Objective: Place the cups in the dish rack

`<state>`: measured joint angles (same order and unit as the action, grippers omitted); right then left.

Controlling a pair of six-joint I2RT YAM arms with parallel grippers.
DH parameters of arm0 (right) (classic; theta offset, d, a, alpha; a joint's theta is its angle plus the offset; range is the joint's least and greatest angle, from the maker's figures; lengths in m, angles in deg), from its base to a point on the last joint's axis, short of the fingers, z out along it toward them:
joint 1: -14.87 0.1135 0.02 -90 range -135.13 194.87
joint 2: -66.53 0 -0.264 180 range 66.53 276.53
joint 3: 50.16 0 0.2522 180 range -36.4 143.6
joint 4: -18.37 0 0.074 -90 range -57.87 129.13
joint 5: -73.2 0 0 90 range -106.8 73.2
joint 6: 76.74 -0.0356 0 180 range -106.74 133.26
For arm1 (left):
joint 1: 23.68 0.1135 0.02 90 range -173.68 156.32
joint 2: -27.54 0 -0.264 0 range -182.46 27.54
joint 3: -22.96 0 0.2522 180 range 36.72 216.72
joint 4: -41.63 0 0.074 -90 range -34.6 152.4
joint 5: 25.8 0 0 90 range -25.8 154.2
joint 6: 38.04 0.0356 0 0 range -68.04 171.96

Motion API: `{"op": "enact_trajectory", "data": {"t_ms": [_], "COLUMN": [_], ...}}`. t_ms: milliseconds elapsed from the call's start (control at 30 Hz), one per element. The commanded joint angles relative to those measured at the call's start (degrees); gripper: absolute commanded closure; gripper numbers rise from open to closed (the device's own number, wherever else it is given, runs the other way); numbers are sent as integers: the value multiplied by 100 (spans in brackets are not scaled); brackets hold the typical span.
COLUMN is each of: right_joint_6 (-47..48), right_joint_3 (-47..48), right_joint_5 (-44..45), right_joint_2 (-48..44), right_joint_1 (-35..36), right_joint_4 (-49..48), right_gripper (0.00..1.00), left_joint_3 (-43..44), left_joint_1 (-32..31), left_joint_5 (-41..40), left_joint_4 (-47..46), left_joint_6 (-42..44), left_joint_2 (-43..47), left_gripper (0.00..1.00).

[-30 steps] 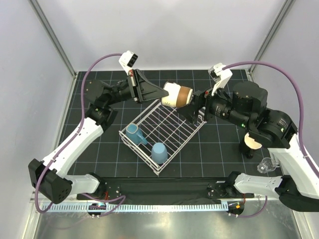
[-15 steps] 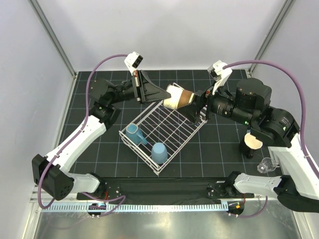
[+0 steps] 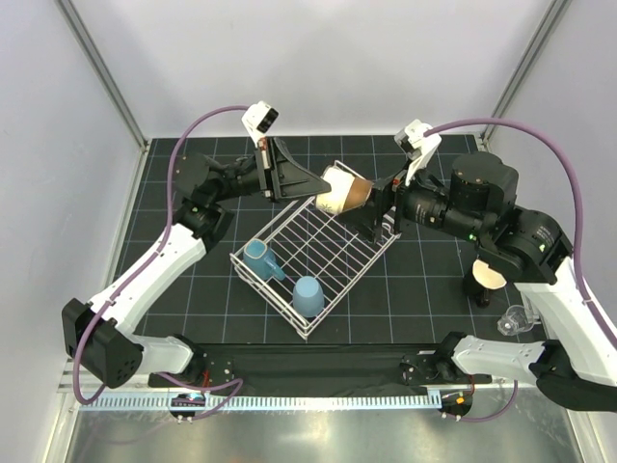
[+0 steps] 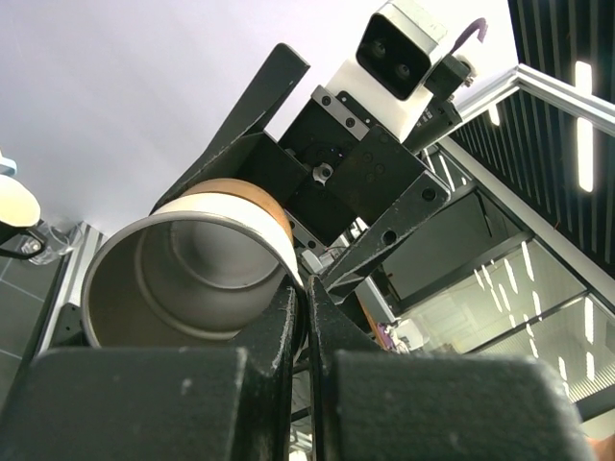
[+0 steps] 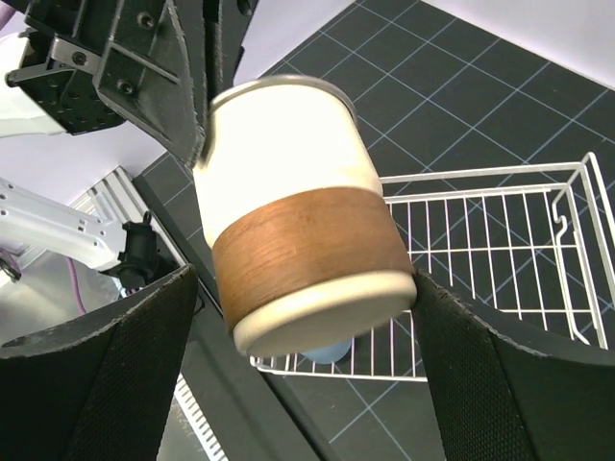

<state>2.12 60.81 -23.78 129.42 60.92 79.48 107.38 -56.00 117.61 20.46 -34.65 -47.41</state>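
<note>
Over dish rack (image 3: 333,243) corner | left hand (image 3: 316,184) pinches beige cup (image 3: 344,190) rim

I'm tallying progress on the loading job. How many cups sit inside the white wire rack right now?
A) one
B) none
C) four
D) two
D: only the blue handled mug and the light blue tumbler sit in the dish rack; the brown-banded cup is in the air, not in it.
</note>
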Motion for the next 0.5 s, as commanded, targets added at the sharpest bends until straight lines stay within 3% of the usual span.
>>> {"op": "enact_trajectory", "data": {"t_ms": [0, 233, 367, 467], "right_joint_6": [33, 103, 94, 68], "right_joint_3": [-44, -18, -53, -132], "right_joint_5": [-146, -206, -496, -602], "right_joint_2": [-23, -5, -23, -67], "right_joint_1": [-34, -130, -139, -139], "right_joint_4": [-429, -367, -428, -499], "right_gripper": [10, 10, 19, 19], "left_joint_3": [-25, -113, -113, -104], "left_joint_1": [-73, -73, -73, -73], "left_joint_5": [82, 47, 3, -32], "left_joint_4": [-294, -365, -461, -592], "left_joint_6": [-40, -76, -119, -198], "left_joint_2": [131, 148, 113, 69], "left_gripper": [100, 100, 100, 100]}}
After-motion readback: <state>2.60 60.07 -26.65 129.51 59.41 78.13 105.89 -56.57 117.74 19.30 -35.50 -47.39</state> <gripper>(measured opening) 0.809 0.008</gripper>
